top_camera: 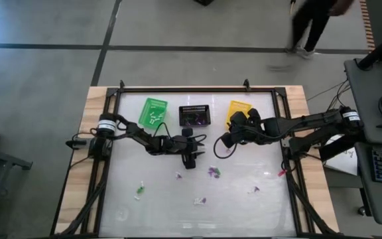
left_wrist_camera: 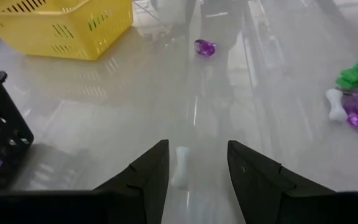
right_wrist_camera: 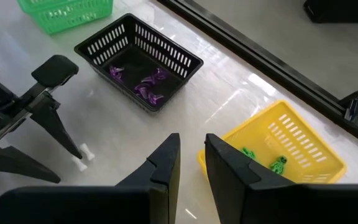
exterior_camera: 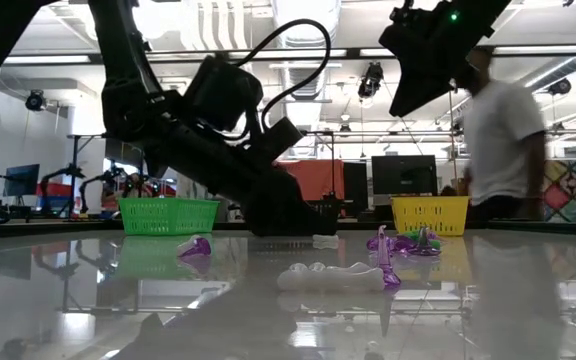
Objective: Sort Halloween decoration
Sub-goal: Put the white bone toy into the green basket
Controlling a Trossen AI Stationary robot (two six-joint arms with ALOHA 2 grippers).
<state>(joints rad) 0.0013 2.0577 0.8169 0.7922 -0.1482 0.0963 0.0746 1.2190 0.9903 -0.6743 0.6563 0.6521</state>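
The left pincer (left_wrist_camera: pixel 194 165) hangs open low over the counter (top_camera: pixel 244 206), its fingers straddling a small white bone trinket (left_wrist_camera: pixel 181 167) without touching it. The right pincer (right_wrist_camera: pixel 190 163) hovers nearly closed and empty beside the yellow basket (right_wrist_camera: pixel 294 146); more trinkets (top_camera: pixel 212 172) lie scattered on the near counter.

High cam looks straight down on my table (top_camera: pixel 244 199); low cam level across it; wrist cams close, sharing black basket (right_wrist_camera: pixel 138 59).
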